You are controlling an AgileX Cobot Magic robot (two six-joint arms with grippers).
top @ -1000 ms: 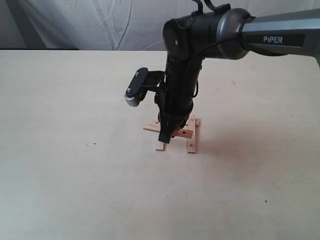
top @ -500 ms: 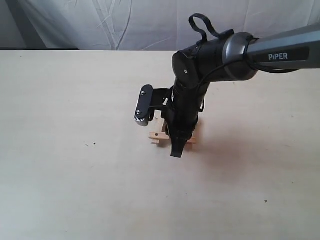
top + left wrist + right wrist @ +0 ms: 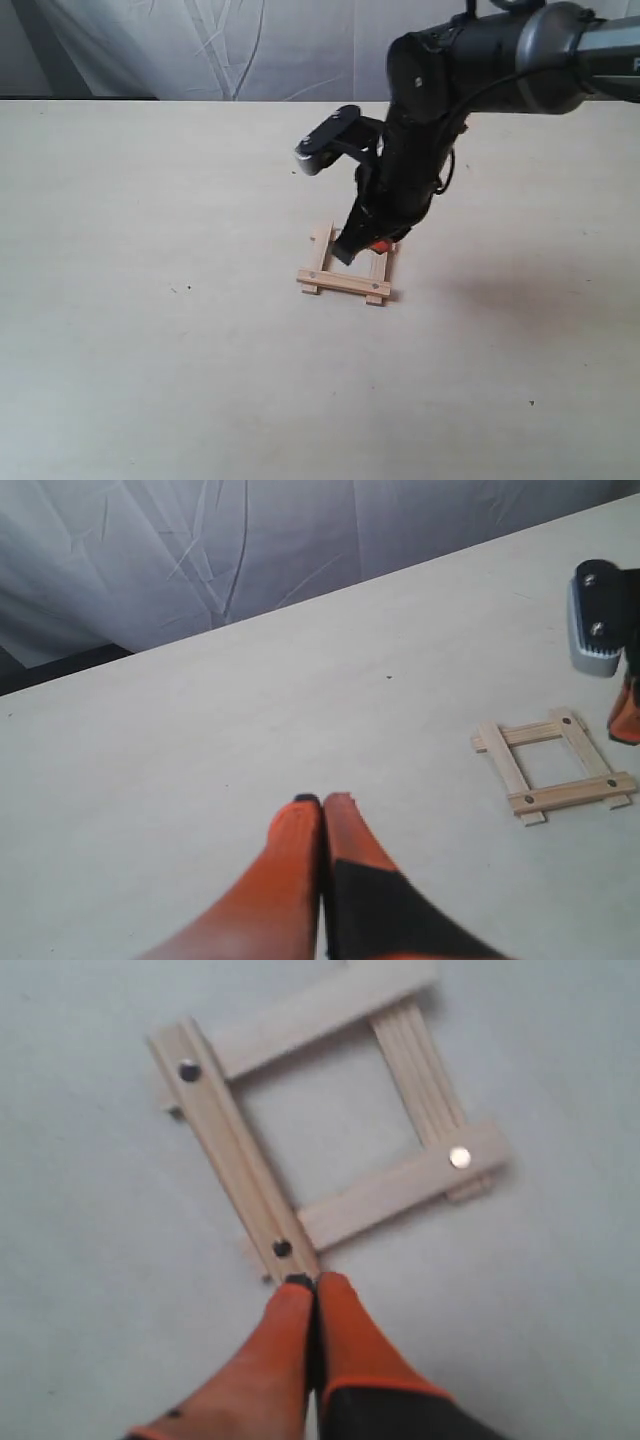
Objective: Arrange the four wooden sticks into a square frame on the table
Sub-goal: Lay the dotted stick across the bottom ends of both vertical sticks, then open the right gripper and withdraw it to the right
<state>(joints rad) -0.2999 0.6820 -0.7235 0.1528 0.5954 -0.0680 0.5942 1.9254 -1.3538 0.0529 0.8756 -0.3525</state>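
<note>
Pale table (image 3: 150, 350) holds the frame (image 3: 345, 283), but the right gripper (image 3: 308, 1282), jaws closed empty, hovers by one stick (image 3: 235, 1150) and could knock it askew.

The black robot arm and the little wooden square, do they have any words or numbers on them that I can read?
None: no word, number or sign can be read in any view.
The black robot arm shows no lettering from here.
The small square frame of pale wooden sticks has only dark round dots near its corners, not writing.
The pale beige table has only tiny dark specks.
</note>
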